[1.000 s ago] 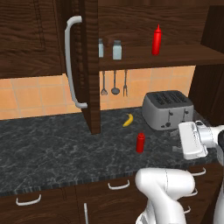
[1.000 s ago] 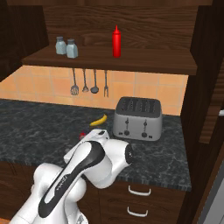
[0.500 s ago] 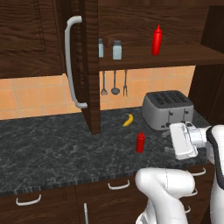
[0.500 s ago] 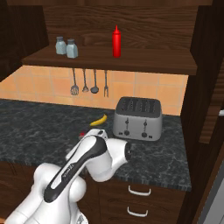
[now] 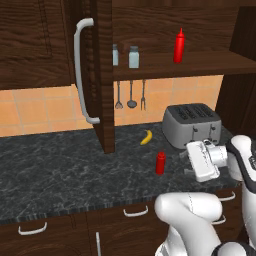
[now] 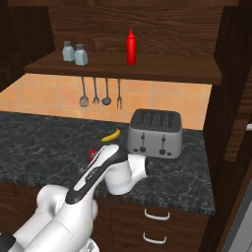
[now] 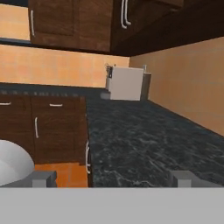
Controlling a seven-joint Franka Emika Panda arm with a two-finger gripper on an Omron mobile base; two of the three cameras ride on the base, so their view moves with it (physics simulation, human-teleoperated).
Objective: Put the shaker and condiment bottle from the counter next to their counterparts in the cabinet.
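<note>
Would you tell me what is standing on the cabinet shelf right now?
On the shelf: two shakers side by side and a bright red bottle. In the left base view the door half covers one shaker.

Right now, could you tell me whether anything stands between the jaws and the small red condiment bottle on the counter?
Nothing visible does. The condiment bottle stands alone on the counter, with bare stone between it and the gripper to its right; the toaster sits behind.

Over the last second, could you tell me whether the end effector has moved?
Yes. In the left base view the end effector has shifted a little left in front of the toaster's right end, toward the red bottle on the counter.
</note>
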